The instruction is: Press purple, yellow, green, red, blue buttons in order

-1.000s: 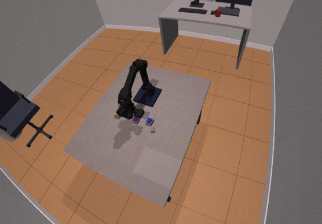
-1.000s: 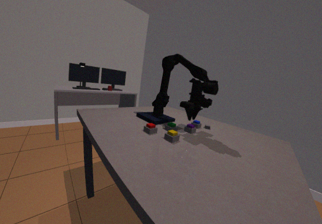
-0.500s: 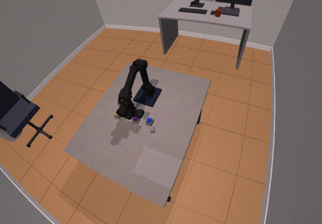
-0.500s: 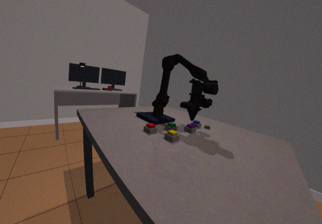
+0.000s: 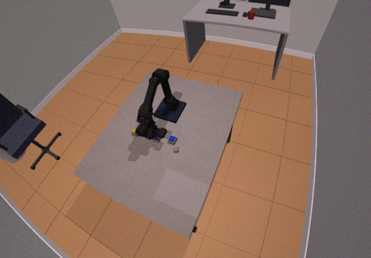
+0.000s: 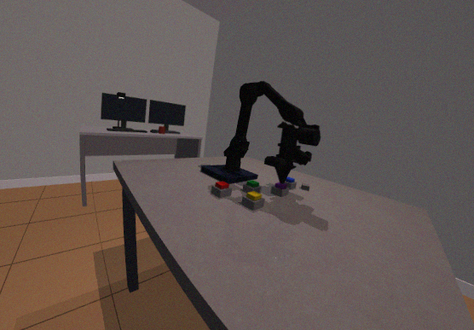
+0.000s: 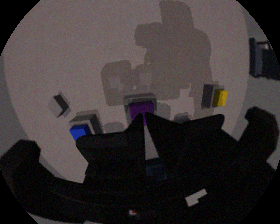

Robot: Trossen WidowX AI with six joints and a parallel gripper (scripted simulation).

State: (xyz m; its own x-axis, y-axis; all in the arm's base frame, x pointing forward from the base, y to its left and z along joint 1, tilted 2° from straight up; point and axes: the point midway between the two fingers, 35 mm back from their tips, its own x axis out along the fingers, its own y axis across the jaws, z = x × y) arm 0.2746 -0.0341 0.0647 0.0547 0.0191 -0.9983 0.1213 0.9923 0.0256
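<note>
My gripper [image 6: 282,182] [image 7: 143,115] is shut and empty, pointing down. Its tips are at the top of the purple button [image 6: 280,185] [image 7: 141,111] [image 5: 156,138]; whether they touch it or it is pushed down is hard to tell. The yellow button [image 6: 254,196] [image 7: 220,97] [image 5: 134,131] is up on its grey base. The green button [image 6: 252,184] is hidden by the arm in the top view. The red button [image 6: 222,185] stands at the left in the exterior view. The blue button [image 5: 172,139] [image 6: 290,180] [image 7: 79,132] is beside the purple one.
A small grey block [image 5: 176,149] [image 6: 305,187] [image 7: 58,105] lies near the blue button. The arm's dark blue base plate [image 5: 163,114] [image 6: 213,172] is behind the buttons. A desk [image 5: 233,23] with monitors stands away from the table.
</note>
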